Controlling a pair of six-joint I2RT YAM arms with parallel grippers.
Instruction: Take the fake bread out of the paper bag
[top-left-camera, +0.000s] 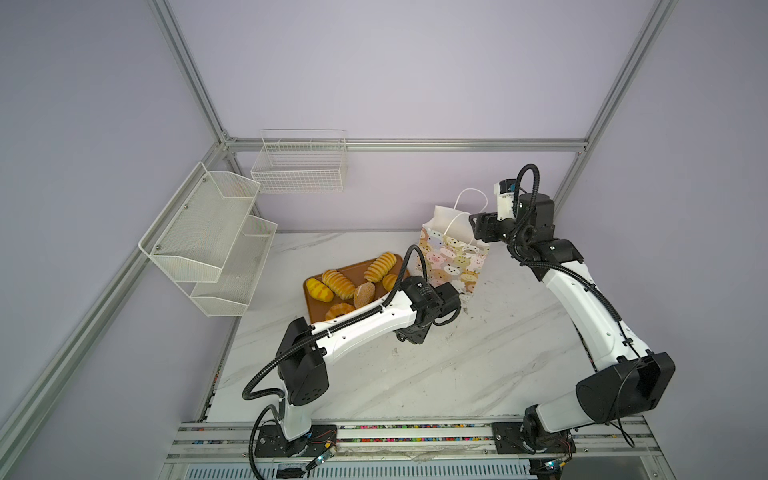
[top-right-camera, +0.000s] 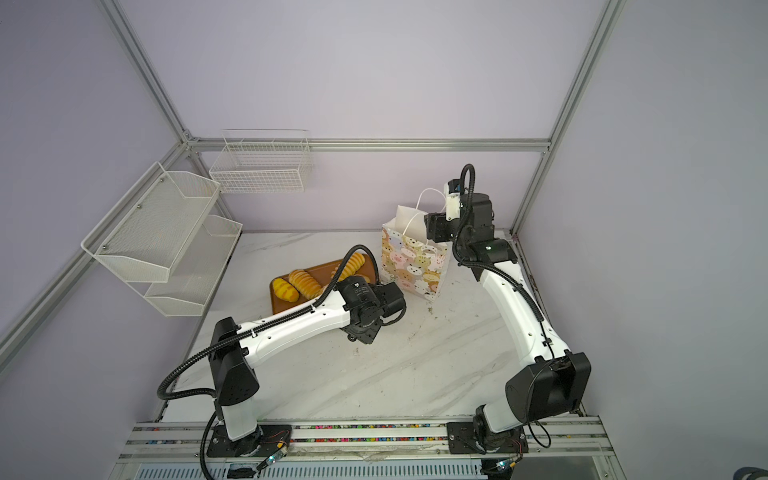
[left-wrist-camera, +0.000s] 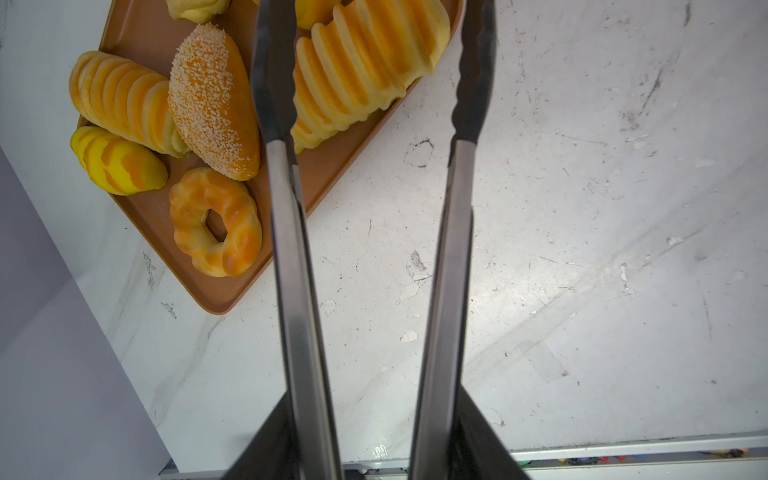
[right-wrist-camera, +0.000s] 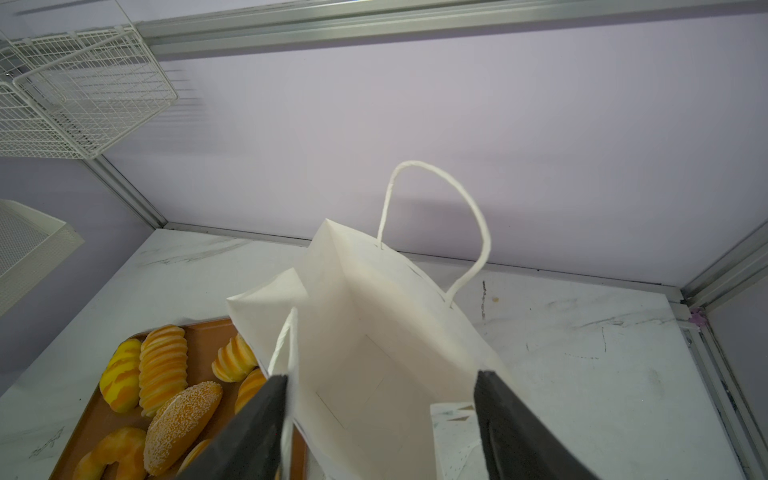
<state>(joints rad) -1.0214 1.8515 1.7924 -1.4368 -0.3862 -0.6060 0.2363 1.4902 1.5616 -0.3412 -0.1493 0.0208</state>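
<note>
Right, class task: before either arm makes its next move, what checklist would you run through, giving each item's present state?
1. The paper bag is emptied: ok, only its white floor shows.
2. The fake bread lies on the brown tray: ok.
3. The tongs are empty: ok, tips apart.
4. The left gripper is shut on the tongs: ok.
5. The right gripper is clear of the bag: cannot tell; open jaws straddle its mouth.
</note>
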